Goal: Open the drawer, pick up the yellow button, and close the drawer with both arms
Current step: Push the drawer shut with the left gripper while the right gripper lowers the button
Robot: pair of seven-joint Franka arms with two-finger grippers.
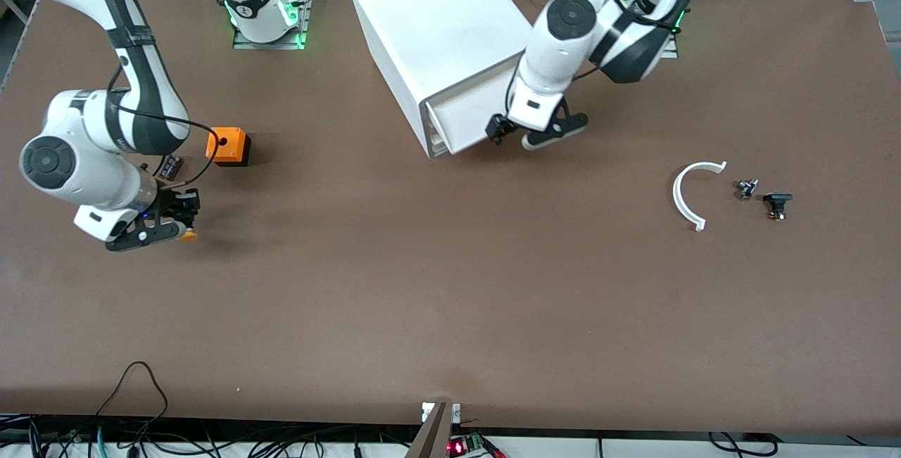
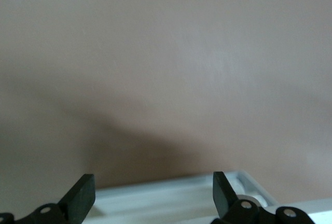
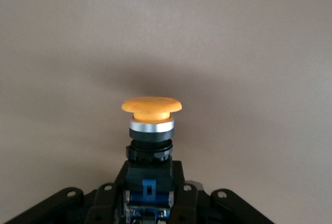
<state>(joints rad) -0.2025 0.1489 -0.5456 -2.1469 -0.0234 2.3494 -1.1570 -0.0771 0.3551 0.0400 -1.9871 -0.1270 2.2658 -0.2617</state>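
The button (image 3: 151, 130), with an orange-yellow cap and a black and blue body, stands up between the fingers of my right gripper (image 3: 150, 195), which is shut on its body. In the front view the right gripper (image 1: 179, 226) holds the button (image 1: 188, 235) low over the table at the right arm's end. The white cabinet (image 1: 436, 29) stands at mid-table near the bases. Its drawer front (image 1: 461, 117) stands out from the frame. My left gripper (image 1: 501, 131) is open at the drawer front. In the left wrist view the left gripper (image 2: 153, 198) straddles a white edge of the drawer (image 2: 171, 198).
An orange box with a hole (image 1: 229, 146) and a small flat black block (image 1: 171, 166) lie just beside the right gripper, farther from the front camera. A white curved piece (image 1: 686, 194) and two small dark parts (image 1: 746, 188) (image 1: 776, 205) lie toward the left arm's end.
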